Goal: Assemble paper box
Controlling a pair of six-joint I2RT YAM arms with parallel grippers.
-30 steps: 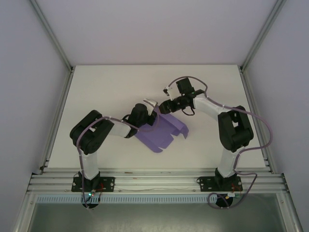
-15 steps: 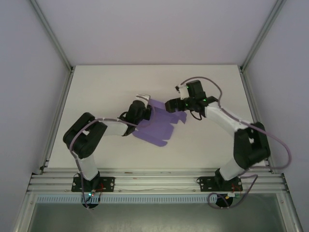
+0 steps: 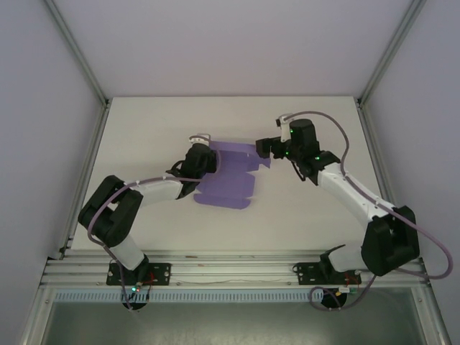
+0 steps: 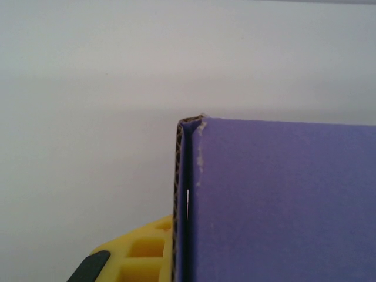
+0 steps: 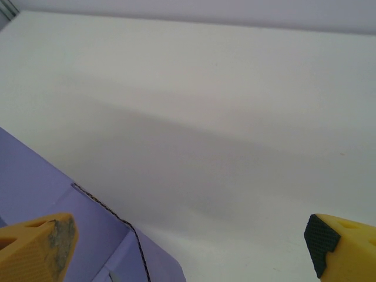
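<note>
Paper box (image 3: 231,176) card is clamped at its left edge by the left gripper (image 3: 210,154). On the left wrist view one yellow finger (image 4: 144,254) presses against the raw corrugated edge, and the purple face hides the other finger. The jaws are all but closed, so this is a tight pinch on thin card.

The right gripper (image 5: 188,258) has its fingers spread to their widest, with nothing between them. One pad (image 5: 35,249) hangs over a purple flap at the lower left of its view. Whether it touches the flap I cannot tell.

From above, the paper box lies as a mostly flat purple blank on the white table (image 3: 144,122), between the two wrists and a little toward the far side. The right gripper is just beside its far right corner.

A second ago the right jaws were half closed at the blank's far edge, so they have just let go. In that second the left arm reached out and carried the blank farther up the table, turning it more square to the edges.

My reading is that a fold or repositioning step has ended. The left arm alone now anchors the blank, and the right is free to take a new flap. Only the far wall stands yet, so most of the assembly seems to lie ahead.
</note>
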